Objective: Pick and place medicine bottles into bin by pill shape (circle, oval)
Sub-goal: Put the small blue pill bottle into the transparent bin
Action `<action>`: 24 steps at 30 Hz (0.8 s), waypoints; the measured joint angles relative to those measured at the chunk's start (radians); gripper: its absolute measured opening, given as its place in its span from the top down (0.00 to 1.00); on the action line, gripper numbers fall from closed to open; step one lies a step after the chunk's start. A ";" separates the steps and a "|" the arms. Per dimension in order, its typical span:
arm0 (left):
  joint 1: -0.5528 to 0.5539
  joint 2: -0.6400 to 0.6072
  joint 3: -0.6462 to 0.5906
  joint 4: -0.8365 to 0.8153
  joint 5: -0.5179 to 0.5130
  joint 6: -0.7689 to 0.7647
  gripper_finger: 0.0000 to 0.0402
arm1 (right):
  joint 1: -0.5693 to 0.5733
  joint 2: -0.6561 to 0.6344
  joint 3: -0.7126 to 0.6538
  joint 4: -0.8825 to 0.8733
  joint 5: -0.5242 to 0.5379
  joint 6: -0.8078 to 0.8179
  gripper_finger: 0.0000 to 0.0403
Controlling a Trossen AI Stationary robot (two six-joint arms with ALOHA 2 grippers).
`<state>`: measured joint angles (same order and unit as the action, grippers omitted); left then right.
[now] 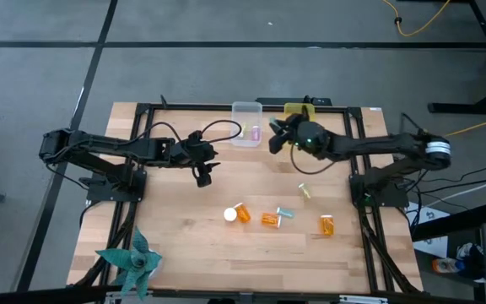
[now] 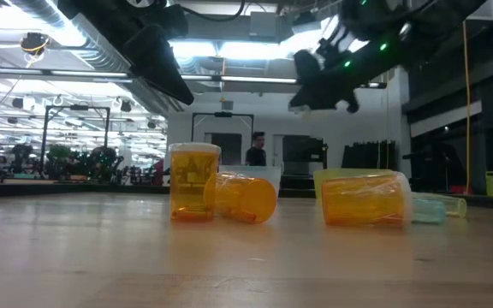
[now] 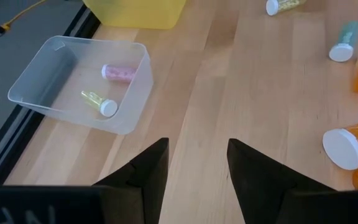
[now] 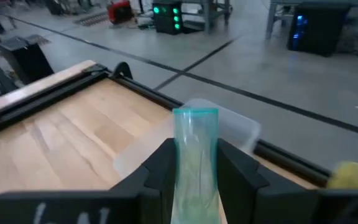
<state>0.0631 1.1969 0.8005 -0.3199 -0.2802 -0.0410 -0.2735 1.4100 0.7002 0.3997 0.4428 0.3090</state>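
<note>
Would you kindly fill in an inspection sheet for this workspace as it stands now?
Surface: wooden table, bare in front.
Job's things: amber bottles mid-table, one upright, the others lying; clear bin holds a pink vial and a yellow one; yellow bin beside it.
Clutter: teal pinwheel at the front left corner.
Grippers: left gripper open, empty; right gripper shut on teal vial near the bins.
Cables: yellow cable on the floor.
Surroundings: a person far behind.
</note>
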 joint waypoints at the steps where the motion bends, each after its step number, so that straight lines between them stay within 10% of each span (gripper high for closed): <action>1: 0.000 0.000 0.000 0.000 0.000 0.000 0.61 | -0.008 0.035 0.000 0.048 -0.025 -0.001 0.76; 12: 0.000 0.000 0.000 0.000 0.000 0.000 0.61 | -0.084 0.351 0.249 0.156 -0.265 -0.034 0.76; 24: 0.000 0.000 0.000 -0.001 0.000 0.000 0.61 | -0.084 0.451 0.437 -0.121 -0.280 -0.081 0.72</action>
<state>0.0631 1.1969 0.8005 -0.3213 -0.2801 -0.0406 -0.3574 1.8608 1.1373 0.2792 0.1631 0.2276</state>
